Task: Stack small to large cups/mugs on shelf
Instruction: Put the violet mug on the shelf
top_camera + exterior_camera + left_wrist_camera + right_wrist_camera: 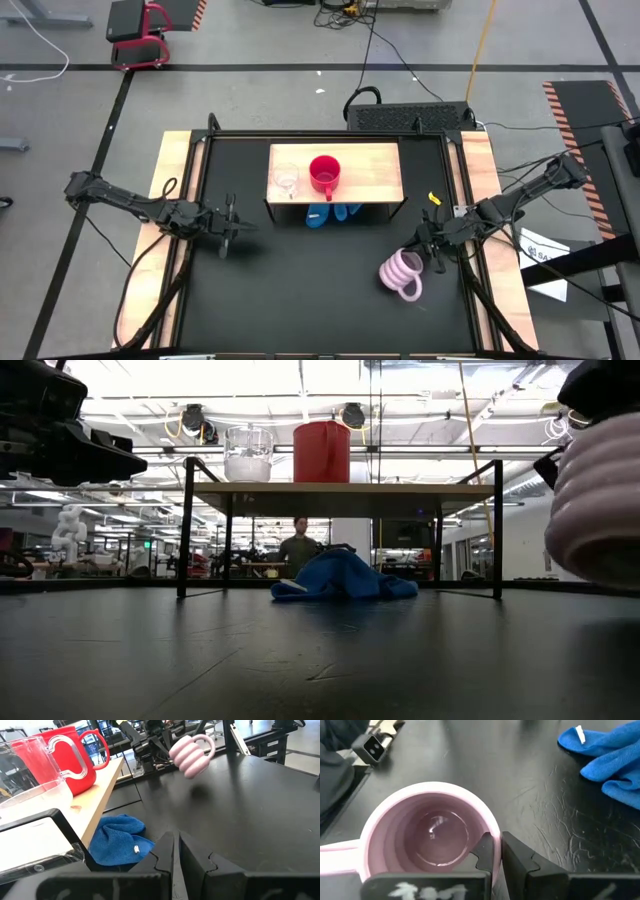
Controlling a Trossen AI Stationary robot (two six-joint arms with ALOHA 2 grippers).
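Note:
A low shelf [375, 170] with a wooden top stands at the table's far middle. A clear glass cup [285, 180] and a red mug [324, 175] stand side by side on its left half; both also show in the low view, the glass cup [248, 453] and the red mug [321, 451]. My right gripper [428, 250] is shut on the ribbed lilac mug [402, 274] at the table's right, nearer than the shelf. My left gripper [228, 225] is shut and empty, left of the shelf, over the table. My right gripper holds the lilac mug by its rim [492, 837], one finger inside the cup and one outside, opposite the handle [335, 852]. The fingers come slanting from the table's right. The mug hangs tilted, mouth toward the gripper, clear of the table [192, 755].
A crumpled blue cloth [330, 213] lies on the table under the shelf's near edge. A small yellow piece [434, 198] lies right of the shelf. Wooden strips [175, 160] border the black tabletop. A person [300, 547] stands in the room far behind.

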